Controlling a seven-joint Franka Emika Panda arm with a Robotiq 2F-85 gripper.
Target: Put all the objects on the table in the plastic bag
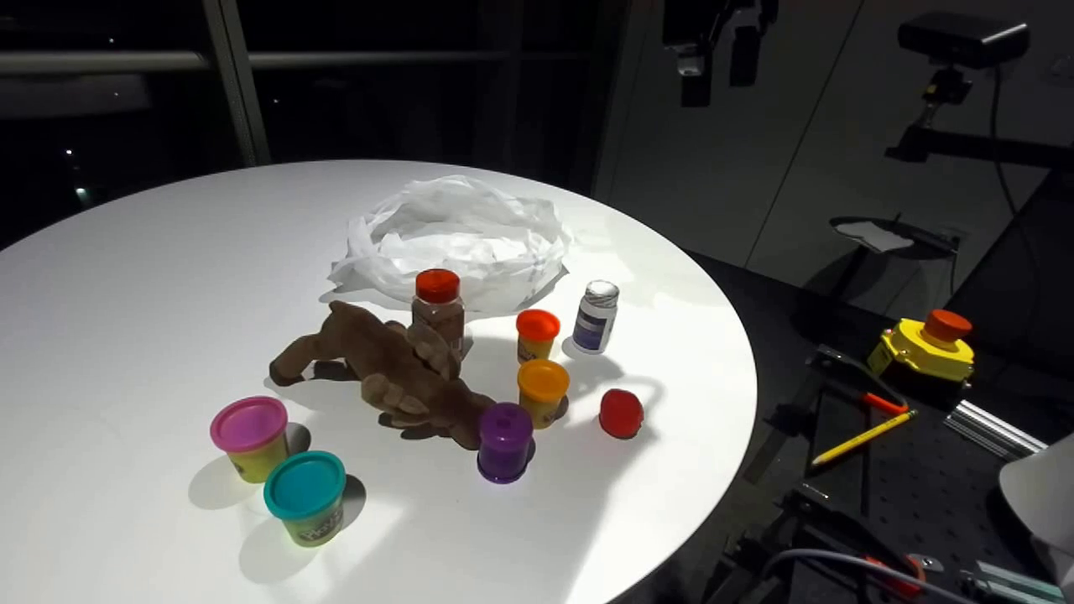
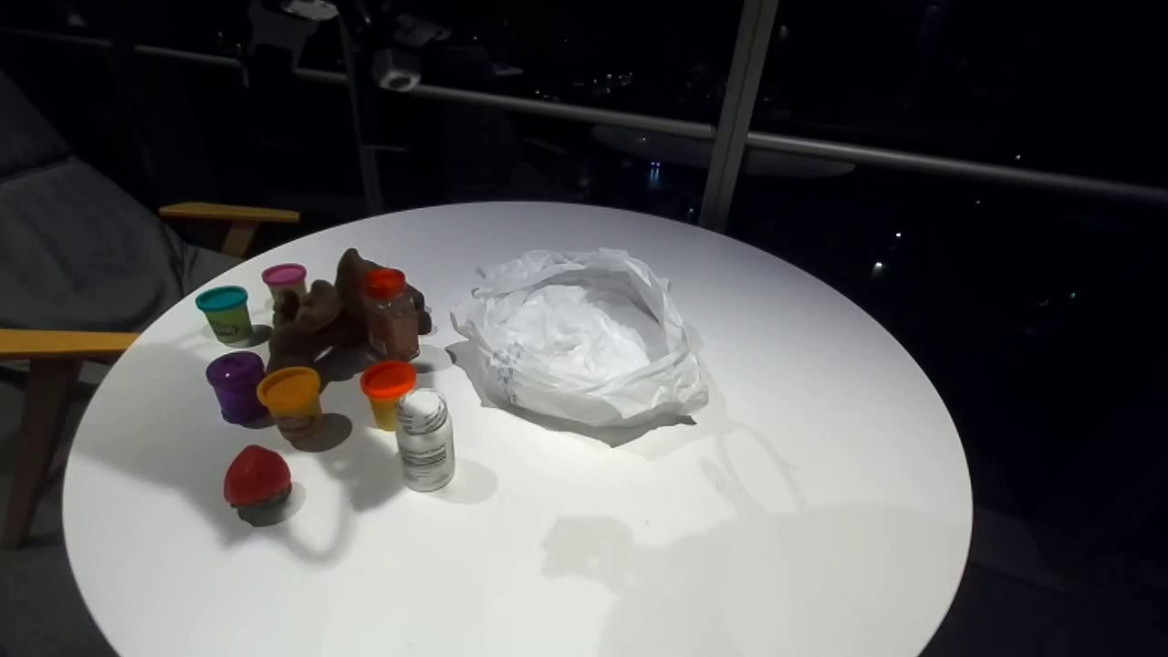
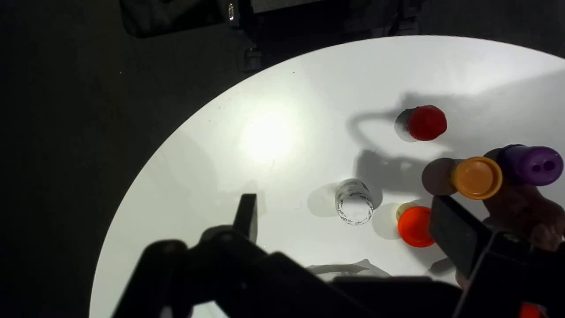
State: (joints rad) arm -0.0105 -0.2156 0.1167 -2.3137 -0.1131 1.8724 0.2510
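Observation:
Open and holding nothing, my gripper [image 3: 351, 221] hangs above the table [image 1: 151, 294]; in the wrist view a white bottle [image 3: 354, 201] shows between its fingers, well below them. The plastic bag [image 2: 584, 347] lies crumpled with its mouth upward, mostly hidden by the gripper in the wrist view. Beside it are a brown toy [image 1: 369, 352], a red-capped jar [image 1: 439, 315] and a red-lidded cup [image 1: 535, 331]. Nearer in that exterior view stand orange [image 1: 543, 390], purple [image 1: 504, 445], pink [image 1: 252, 436] and teal cups [image 1: 307, 499]. A red rounded object [image 2: 258, 479] sits near the edge.
The round table edge curves close to the red object. Beyond it is a dark cart carrying a yellow stop-button box [image 1: 927, 348] and a pencil [image 1: 864, 438]. A camera [image 1: 963, 38] stands on a mount, and a grey chair [image 2: 87, 246] is by the table.

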